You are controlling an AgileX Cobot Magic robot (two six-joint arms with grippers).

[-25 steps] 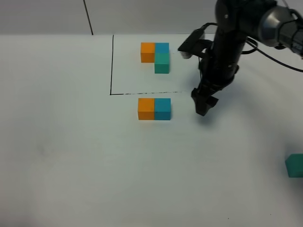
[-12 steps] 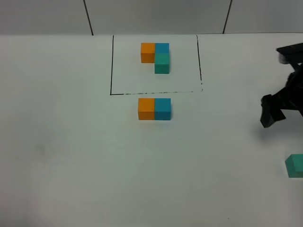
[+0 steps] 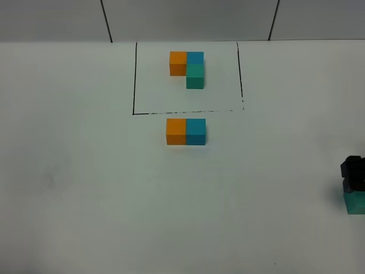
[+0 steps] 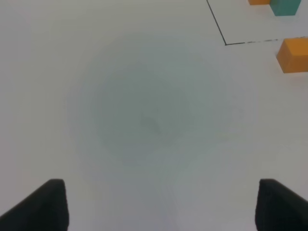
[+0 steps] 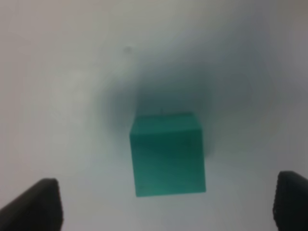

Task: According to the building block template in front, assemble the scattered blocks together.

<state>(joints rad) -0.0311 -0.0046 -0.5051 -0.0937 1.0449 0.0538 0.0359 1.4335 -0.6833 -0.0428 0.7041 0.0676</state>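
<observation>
The building block template (image 3: 188, 67), an orange, blue and teal L, lies inside the black drawn frame at the back. Just in front of the frame, the loose orange block (image 3: 175, 131) and blue block (image 3: 195, 131) sit side by side, touching. The teal block (image 3: 356, 202) lies alone at the far right edge. My right gripper (image 3: 353, 174) hovers just over it. In the right wrist view that teal block (image 5: 167, 154) sits centred ahead of the open right gripper (image 5: 163, 207), untouched. My left gripper (image 4: 163, 207) is open over bare table, with the orange block (image 4: 293, 54) far off.
The black frame line (image 3: 134, 80) marks the template area on the white table (image 3: 85, 188). In the left wrist view a corner of the frame (image 4: 225, 43) and part of the template (image 4: 286, 7) show. The teal block sits close to the right edge of the exterior view.
My right arm has swung from beside the blue block out to the far right and is now over the teal block. The blocks have not moved.
</observation>
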